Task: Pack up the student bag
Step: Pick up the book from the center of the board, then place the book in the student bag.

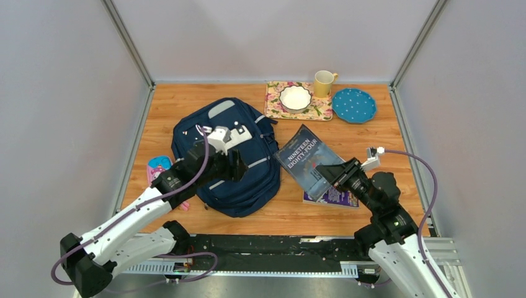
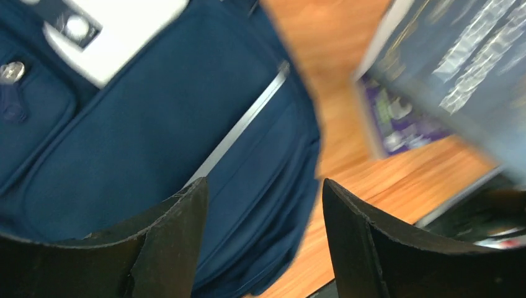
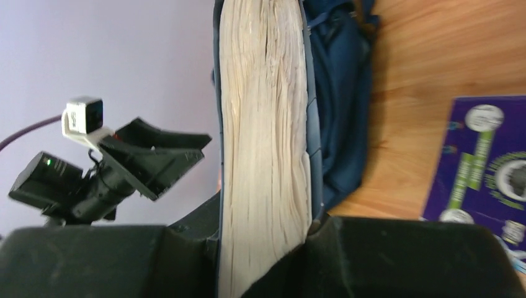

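We see our left claw [image 1: 239,166] spread above the student bag [image 1: 248,189]; right of the bag, our right claw [image 1: 325,174] pinches a paperback [image 1: 303,156] tilted over a purple book [image 1: 338,197].

1. A big blue bag [image 1: 248,186] lies on the wooden table [image 1: 372,136], left of the middle.
2. The left gripper [image 1: 240,166] hangs over the bag.
3. At the right, the right gripper [image 1: 324,172] grips a dark book [image 1: 301,155], tilted up.
4. A purple book [image 1: 338,197] lies flat under it.
5. A pink pencil case [image 1: 159,167] sits left of the bag.
6. Along the top are a white bowl [image 1: 295,97] on a flowery mat [image 1: 273,105], a yellow mug [image 1: 323,83] and a blue dotted plate [image 1: 353,105].
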Robot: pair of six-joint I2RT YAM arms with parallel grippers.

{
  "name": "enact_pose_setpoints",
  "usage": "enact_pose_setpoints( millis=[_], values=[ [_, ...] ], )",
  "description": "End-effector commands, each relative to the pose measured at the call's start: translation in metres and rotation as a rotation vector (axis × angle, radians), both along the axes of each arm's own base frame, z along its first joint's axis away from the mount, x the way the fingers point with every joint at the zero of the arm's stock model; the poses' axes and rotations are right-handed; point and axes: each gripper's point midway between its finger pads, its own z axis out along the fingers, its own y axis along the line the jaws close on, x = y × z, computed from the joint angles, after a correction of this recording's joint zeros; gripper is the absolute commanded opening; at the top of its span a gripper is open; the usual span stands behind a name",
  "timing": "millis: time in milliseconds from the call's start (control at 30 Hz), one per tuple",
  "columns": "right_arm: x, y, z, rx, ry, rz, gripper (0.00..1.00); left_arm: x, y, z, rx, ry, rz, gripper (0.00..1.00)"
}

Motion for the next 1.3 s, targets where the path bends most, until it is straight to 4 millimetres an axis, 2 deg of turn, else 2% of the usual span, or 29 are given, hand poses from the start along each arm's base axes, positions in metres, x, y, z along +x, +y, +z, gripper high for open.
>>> enact_pose_setpoints(
  millis=[0, 33, 67, 100, 233, 367, 400, 467, 500, 667, 767, 1067, 1267],
  values=[
    [0.003, -0.036, 0.028, -0.047, -0.106, -0.18, 0.0, -0.034, 0.028, -0.058, 0.371, 0.019, -0.123, 0.75],
    [0.002, -0.038, 0.028, -0.058, -0.105, -0.186, 0.0, -0.044, 0.018, -0.059, 0.401, -0.006, -0.183, 0.75],
    [0.001, -0.041, 0.032, -0.065, -0.11, -0.201, 0.0, -0.047, 0.014, -0.06, 0.428, -0.024, -0.205, 0.75],
    [0.0, -0.042, 0.027, -0.084, -0.088, -0.197, 0.0, -0.047, 0.011, -0.062, 0.471, -0.048, -0.229, 0.76],
    [-0.002, -0.043, 0.027, -0.105, -0.084, -0.196, 0.0, -0.059, -0.022, -0.071, 0.49, -0.085, -0.382, 0.76],
    [-0.003, -0.044, 0.026, -0.114, -0.079, -0.195, 0.0, -0.056, -0.046, -0.076, 0.502, -0.09, -0.434, 0.76],
    [-0.003, -0.044, 0.027, -0.116, -0.08, -0.194, 0.0, -0.055, -0.049, -0.084, 0.525, -0.072, -0.445, 0.75],
    [-0.003, -0.044, 0.028, -0.115, -0.084, -0.194, 0.0, -0.051, -0.056, -0.083, 0.535, -0.072, -0.442, 0.72],
    [-0.004, -0.044, 0.028, -0.117, -0.084, -0.193, 0.0, -0.049, -0.058, -0.09, 0.549, -0.051, -0.434, 0.7],
    [-0.005, -0.045, 0.031, -0.119, -0.089, -0.192, 0.0, -0.044, -0.066, -0.094, 0.553, -0.034, -0.424, 0.62],
    [-0.006, -0.045, 0.03, -0.12, -0.085, -0.192, 0.0, -0.047, -0.07, -0.097, 0.534, -0.019, -0.432, 0.6],
    [-0.004, -0.045, 0.025, -0.121, -0.074, -0.194, 0.0, -0.057, -0.079, -0.108, 0.495, 0.044, -0.458, 0.46],
    [-0.005, -0.045, 0.026, -0.118, -0.082, -0.194, 0.0, -0.054, -0.072, -0.117, 0.506, 0.053, -0.404, 0.47]
  ],
)
